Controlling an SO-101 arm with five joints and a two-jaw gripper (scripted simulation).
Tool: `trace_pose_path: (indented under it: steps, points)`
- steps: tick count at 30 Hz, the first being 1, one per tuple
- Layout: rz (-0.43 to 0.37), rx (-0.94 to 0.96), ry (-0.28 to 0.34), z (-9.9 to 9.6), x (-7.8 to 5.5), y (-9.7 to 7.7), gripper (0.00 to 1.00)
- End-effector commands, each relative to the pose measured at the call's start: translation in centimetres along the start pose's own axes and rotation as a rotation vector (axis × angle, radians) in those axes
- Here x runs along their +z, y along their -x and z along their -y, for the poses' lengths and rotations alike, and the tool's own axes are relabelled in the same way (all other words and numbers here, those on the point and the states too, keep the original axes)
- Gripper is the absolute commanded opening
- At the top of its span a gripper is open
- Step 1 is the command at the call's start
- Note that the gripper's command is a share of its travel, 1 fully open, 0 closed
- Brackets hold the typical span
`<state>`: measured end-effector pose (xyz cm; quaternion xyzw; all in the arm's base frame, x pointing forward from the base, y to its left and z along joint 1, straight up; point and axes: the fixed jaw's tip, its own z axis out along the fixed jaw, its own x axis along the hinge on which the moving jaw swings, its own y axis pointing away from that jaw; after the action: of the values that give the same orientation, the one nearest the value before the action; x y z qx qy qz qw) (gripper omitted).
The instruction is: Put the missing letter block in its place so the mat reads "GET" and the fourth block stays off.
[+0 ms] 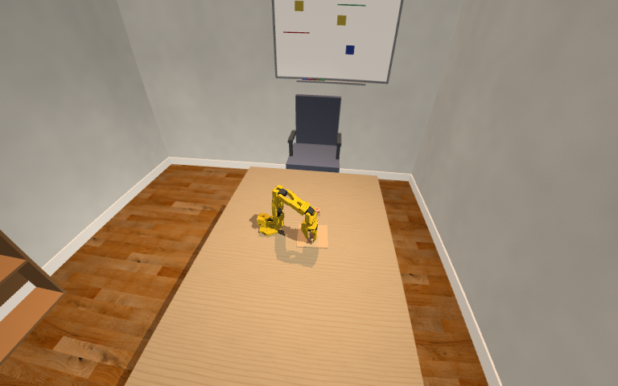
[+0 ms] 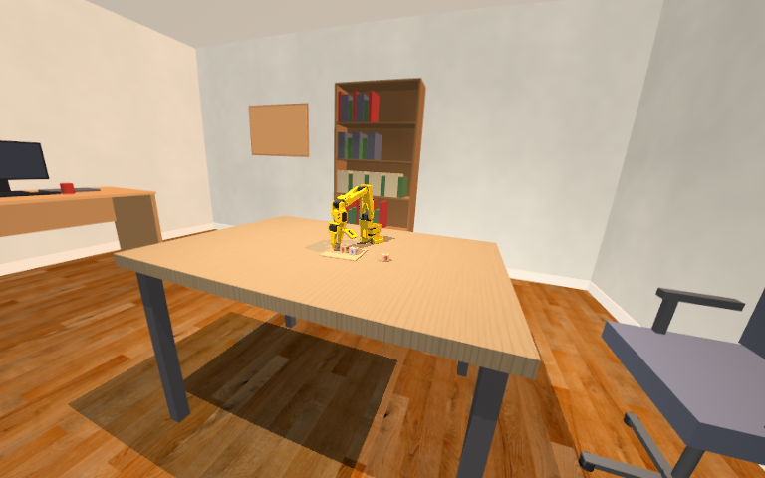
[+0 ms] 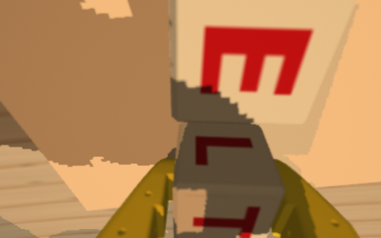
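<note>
My gripper [image 1: 311, 237] [image 2: 337, 246] [image 3: 225, 208] is shut on a small cream block [image 3: 225, 161], held low over the tan mat [image 1: 321, 240] [image 2: 333, 255] [image 3: 342, 139]. In the wrist view the held block is in shadow and shows dark red strokes like an L on one face and a T on the face below. Just beyond it a block with a red E [image 3: 258, 64] on top lies flat on the mat. In the exterior view two small blocks [image 2: 345, 248] [image 2: 354, 250] lie on the mat beside the gripper; their letters are too small to read there.
Another small block [image 2: 385, 257] lies on the wooden table [image 2: 316, 293] [image 1: 282, 309], off the mat to the right in the exterior view. The arm's base [image 1: 267, 223] [image 2: 371, 231] stands beside the mat. The arm's shadow darkens part of the mat in the wrist view.
</note>
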<state>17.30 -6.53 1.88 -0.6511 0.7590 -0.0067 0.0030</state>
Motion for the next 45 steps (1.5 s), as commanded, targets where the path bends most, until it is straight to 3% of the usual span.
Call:
trace_pose_path:
  steps: [1, 8, 19, 37, 45]
  points:
    - [-0.021, -0.001, -0.115, 1.62, -1.58, -0.19, 0.03]
    - [-0.021, -0.001, -0.115, 1.62, -1.58, -0.19, 0.13]
    - [-0.021, -0.001, -0.115, 1.62, -1.58, -0.19, 0.15]
    - [-0.021, -0.001, -0.115, 1.62, -1.58, -0.19, 0.31]
    - [-0.021, -0.001, -0.115, 1.62, -1.58, -0.19, 0.33]
